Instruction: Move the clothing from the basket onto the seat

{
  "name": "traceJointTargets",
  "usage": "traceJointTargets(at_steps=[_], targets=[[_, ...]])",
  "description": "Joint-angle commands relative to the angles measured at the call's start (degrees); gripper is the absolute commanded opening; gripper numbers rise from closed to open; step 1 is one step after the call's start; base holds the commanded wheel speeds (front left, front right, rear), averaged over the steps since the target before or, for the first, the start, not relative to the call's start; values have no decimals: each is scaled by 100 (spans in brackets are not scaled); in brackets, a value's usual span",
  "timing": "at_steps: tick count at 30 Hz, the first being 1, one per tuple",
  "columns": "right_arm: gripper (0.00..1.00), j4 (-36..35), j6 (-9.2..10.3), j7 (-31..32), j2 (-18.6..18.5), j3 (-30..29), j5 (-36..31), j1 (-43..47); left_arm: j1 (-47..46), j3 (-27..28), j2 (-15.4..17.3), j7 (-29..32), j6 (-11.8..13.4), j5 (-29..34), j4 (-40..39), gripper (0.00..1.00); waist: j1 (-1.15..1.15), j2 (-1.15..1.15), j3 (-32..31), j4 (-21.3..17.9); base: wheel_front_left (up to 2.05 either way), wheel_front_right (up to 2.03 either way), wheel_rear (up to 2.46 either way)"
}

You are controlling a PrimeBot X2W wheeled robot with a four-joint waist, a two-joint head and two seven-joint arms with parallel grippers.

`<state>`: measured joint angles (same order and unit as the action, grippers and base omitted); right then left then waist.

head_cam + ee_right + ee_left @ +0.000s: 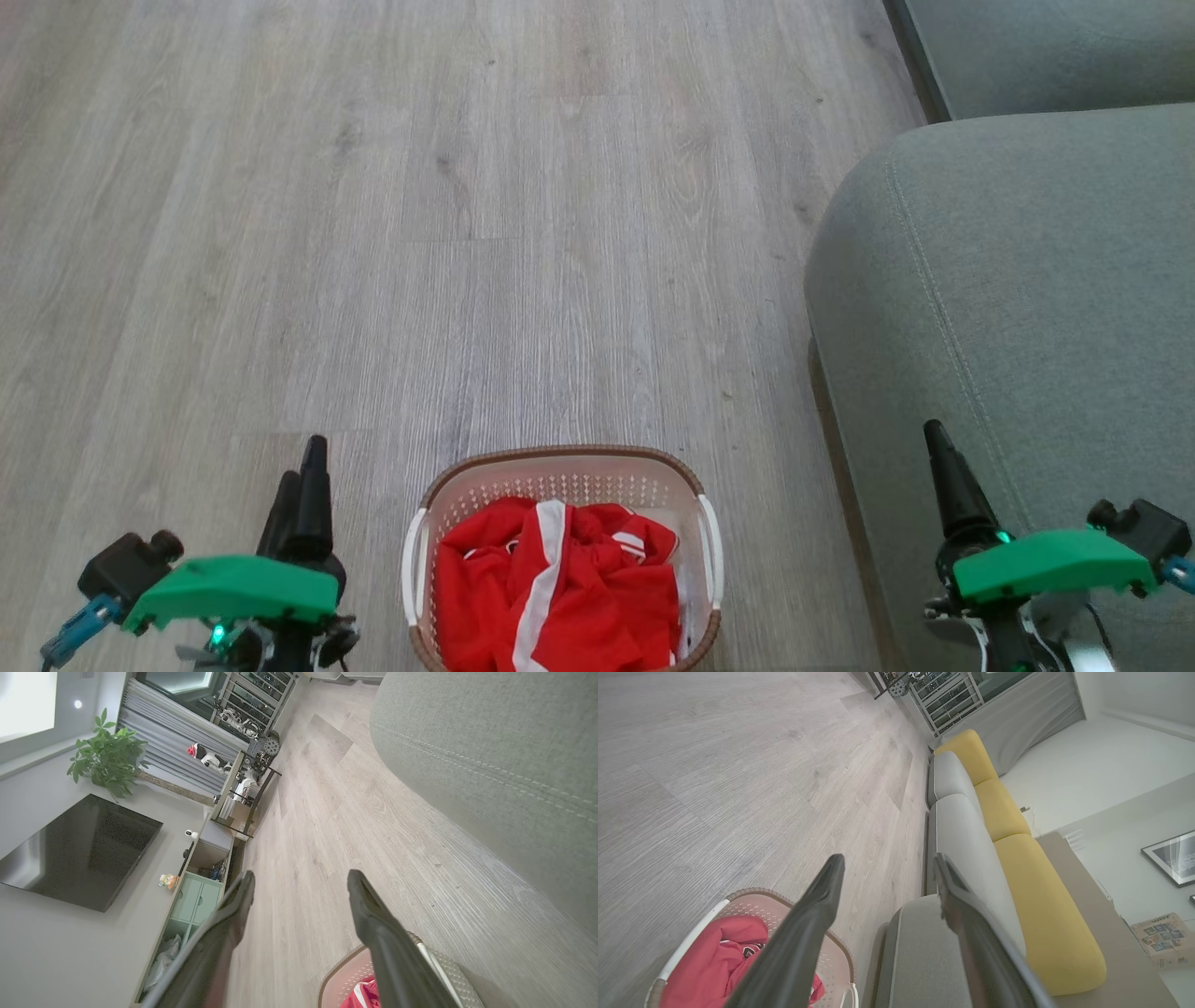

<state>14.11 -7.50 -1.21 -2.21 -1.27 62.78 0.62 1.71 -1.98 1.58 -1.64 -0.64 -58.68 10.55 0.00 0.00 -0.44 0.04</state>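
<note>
**Head view.** Left claw at lower left, fingers pointing up the view, empty and touching nothing; right claw at lower right, likewise empty, in front of the seat; the basket stands on the floor between the two claws, nearer the left one; the clothing lies heaped inside it, red with a white stripe; the seat's rounded edge runs just left of the right claw; bare floor extends ahead of the left claw and beyond the basket.

**Left wrist view.** Left claw spread wide, nothing between its fingers; basket and clothing below and left of the left finger; seat beneath the right finger, its edge close to the basket rim; yellow back cushions further right; open floor left of and beyond the fingertips.

**Right wrist view.** Right claw spread wide, holding nothing; basket rim and a scrap of clothing at the base of the right finger; seat above and right of the claw, apart from it; a clear strip of floor runs ahead between the seat and a low cabinet on the left.
</note>
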Motion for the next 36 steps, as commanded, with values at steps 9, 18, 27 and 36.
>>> traceJointTargets(at_steps=[9,18,27,36], targets=[[100,-305,0,-230,-48,202,-775,-197,1,-44,111,-201,141,869,-389,100,0,0,-30,7,0,0,0],[100,-327,1,-400,-50,363,-1462,-169,134,-147,178,-369,308,1626,-506,100,0,0,-82,27,0,0,0],[100,-339,1,-553,-53,509,-2064,-146,240,-292,224,-520,423,2274,-562,100,0,0,-123,44,0,0,0],[100,-413,1,-705,-55,620,-2709,-146,313,-388,246,-670,512,2874,-616,100,0,0,-121,49,0,0,0]])
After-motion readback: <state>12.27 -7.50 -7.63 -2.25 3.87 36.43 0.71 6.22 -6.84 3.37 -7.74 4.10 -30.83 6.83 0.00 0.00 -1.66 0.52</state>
